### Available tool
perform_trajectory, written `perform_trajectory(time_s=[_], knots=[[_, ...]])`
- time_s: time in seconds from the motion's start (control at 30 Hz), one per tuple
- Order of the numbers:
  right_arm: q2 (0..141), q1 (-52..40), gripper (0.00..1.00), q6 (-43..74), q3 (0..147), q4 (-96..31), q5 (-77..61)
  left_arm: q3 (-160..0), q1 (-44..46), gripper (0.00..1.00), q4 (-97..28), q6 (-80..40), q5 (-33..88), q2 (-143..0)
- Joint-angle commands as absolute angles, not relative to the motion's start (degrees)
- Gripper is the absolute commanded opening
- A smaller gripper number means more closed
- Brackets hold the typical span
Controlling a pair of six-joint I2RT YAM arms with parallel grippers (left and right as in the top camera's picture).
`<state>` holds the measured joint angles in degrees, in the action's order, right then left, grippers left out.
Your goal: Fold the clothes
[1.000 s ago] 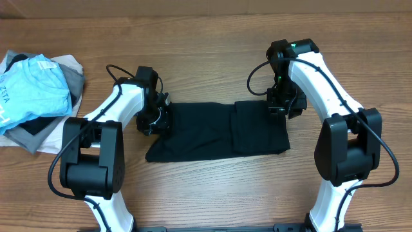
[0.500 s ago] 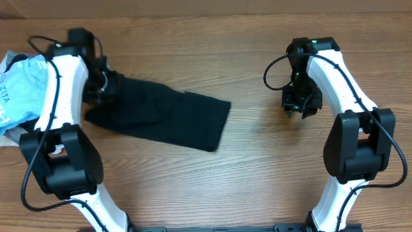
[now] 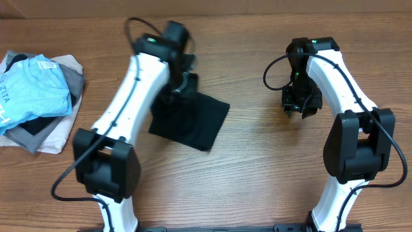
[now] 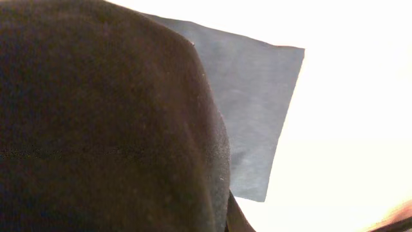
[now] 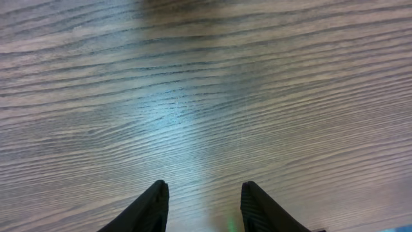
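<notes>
Found left hand point(image 3: 179, 89) clamped shut on the far edge of the clothes point(image 3: 193, 119). Saw black fabric bunched beneath it, the rest lying folded on worktop point(image 3: 257, 167), nearer the robot and slightly right. Found right hand point(image 3: 298, 106) well apart to the right, part open, gripping nothing, over bare wood. Noted garment pile point(image 3: 35, 96) far left of left hand.
</notes>
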<state>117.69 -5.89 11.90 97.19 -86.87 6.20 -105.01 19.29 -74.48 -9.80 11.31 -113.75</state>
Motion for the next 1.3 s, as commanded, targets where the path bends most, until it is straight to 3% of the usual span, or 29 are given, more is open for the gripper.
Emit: perform_trajectory(time_s=[0.0,0.53,0.67,0.77,0.87,1.07,1.17,1.27], knots=[[115.83,-5.87,0.4,11.05,98.32,-86.89,6.37,-106.21,25.5,0.08,-73.91,-12.49,6.42,-115.81],[115.83,-5.87,0.41,10.59,98.32,-86.85,4.86,-106.1,30.61,0.12,-76.49,-12.86,10.33,-117.67],[115.83,-5.87,0.41,10.48,98.32,-86.85,4.84,-106.06,31.73,0.24,-77.87,-12.91,10.68,-117.67],[115.83,-5.87,0.41,10.44,98.32,-86.67,4.89,-106.06,32.97,0.47,-83.37,-11.73,19.92,-117.67],[115.83,-5.87,0.44,10.44,98.32,-86.11,4.84,-106.21,33.12,0.42,-86.74,-7.22,23.62,-117.43],[115.83,-5.96,0.46,5.96,98.32,-84.68,-2.15,-112.31,26.02,0.42,-86.98,-10.63,9.72,-113.43],[115.81,-6.5,0.45,-2.5,98.39,-82.5,-18.65,-114.54,19.29,0.46,-83.5,-15.88,9.02,-111.63],[115.72,-8.32,0.49,-7.75,98.39,-80.07,-29.93,-114.32,14.55,0.62,-80.18,-19.73,8.99,-112.12]])
